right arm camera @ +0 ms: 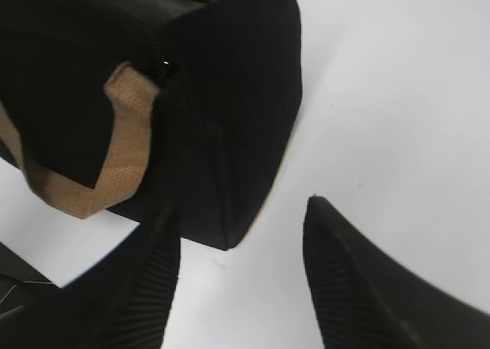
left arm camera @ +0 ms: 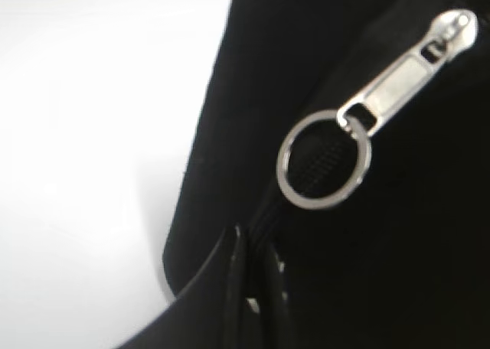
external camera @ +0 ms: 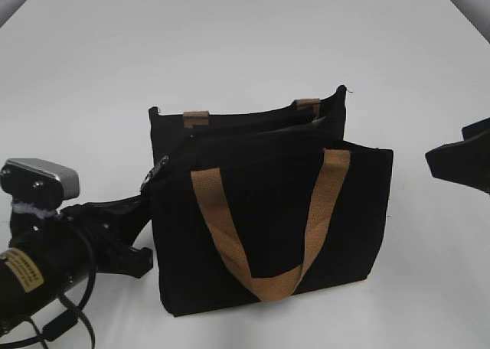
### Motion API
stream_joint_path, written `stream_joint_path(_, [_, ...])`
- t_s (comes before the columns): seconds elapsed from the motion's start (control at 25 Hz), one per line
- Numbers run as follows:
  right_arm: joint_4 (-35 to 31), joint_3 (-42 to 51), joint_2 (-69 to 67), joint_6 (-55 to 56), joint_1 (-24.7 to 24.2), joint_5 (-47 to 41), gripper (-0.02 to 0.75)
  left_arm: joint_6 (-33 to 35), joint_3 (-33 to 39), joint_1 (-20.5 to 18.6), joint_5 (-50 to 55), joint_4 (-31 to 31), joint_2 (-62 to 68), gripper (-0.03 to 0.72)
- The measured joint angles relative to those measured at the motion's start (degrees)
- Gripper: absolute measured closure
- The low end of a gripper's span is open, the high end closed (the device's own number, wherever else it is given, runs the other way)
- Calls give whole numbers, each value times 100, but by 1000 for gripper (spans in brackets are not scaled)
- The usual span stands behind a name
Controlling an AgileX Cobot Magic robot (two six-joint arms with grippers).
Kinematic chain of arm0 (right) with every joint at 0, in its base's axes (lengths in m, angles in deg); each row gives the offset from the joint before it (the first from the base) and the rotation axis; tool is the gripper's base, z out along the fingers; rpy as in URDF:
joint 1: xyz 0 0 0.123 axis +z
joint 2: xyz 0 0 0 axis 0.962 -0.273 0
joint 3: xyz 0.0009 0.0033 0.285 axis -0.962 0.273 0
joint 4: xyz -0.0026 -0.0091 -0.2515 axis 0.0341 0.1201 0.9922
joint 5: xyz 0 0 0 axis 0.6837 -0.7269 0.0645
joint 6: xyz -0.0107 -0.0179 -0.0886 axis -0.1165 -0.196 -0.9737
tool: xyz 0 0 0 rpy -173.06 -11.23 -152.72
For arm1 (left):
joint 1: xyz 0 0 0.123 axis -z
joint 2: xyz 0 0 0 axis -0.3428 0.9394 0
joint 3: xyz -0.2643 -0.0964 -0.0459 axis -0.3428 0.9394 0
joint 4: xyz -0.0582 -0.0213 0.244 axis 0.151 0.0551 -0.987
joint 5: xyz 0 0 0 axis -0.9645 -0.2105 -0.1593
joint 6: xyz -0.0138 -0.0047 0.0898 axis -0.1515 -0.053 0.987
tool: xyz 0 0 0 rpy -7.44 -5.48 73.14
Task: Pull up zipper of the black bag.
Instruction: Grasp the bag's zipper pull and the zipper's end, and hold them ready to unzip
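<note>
While the black bag (external camera: 268, 226) stands upright on the white table (external camera: 245, 43) with its mouth gaping, you are at the grasp step. Your left gripper (left arm camera: 249, 288) sits at the bag's left end with its jaws nearly together, just below the zipper (left arm camera: 406, 66) pull (gripping the end of the zipper band). The pull lies slantwise, ring toward the gripper. Next, draw the zipper end out to the left and bring your right gripper over. Your right gripper (right arm camera: 237, 280) hangs apart, beside the bag's right end.

My table (external camera: 253, 35) is a plain white surface; the black bag (external camera: 268, 234) stands upright on it near the middle; my left arm seems to rest low beside it, gripping the end of its zipper band.
</note>
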Motion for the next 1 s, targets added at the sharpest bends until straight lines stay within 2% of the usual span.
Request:
stream_joint_path(0.2, [-910, 0, 0, -1073, 0, 23, 332, 5, 441, 0, 0, 255, -616, 668])
stream_joint_path(0.44, [-2167, -285, -382, -2561, 0, -38, 332, 5, 606, 0, 6, 212, -1329, 669])
stream_joint_path(0.64, [-2870, -967, -1055, -3615, 53, -382, 385, 5, 606, 0, 6, 194, -1742, 669])
stream_joint_path(0.84, [-2974, -1593, -1847, -4253, 766, -538, 429, 5, 606, 0, -2, 168, -2038, 669])
stream_joint_path(1.0, [-2992, -2092, -2528, -4450, 1414, -247, 433, 5, 606, 0, 2, 46, -2103, 669])
